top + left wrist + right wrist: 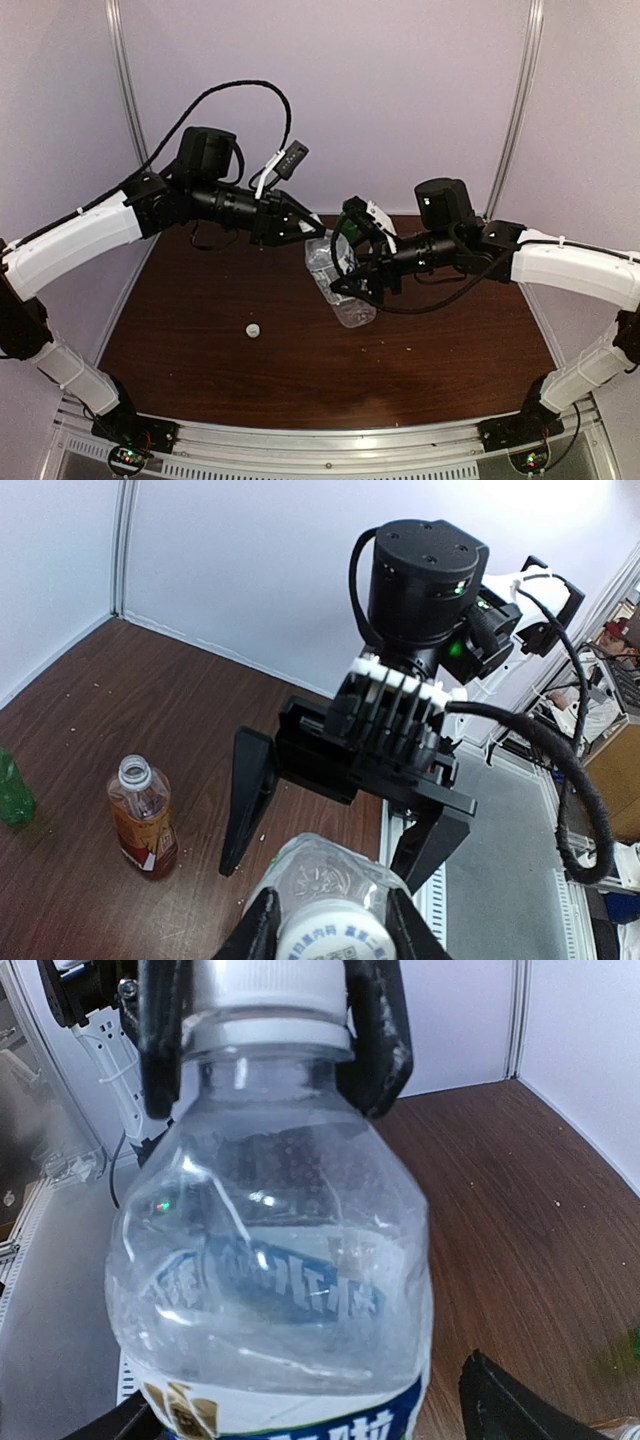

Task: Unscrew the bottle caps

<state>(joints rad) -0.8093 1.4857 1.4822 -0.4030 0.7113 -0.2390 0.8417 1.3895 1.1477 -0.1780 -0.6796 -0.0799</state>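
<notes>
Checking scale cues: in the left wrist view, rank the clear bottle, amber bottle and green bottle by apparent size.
1. Clear bottle, inflated by nearness to the camera.
2. Amber bottle.
3. Green bottle, cut off by the frame edge, so its rank is unsure.

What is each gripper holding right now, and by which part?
The right gripper holds nothing, open around the body of the clear water bottle; the left gripper pinches its white cap.
</notes>
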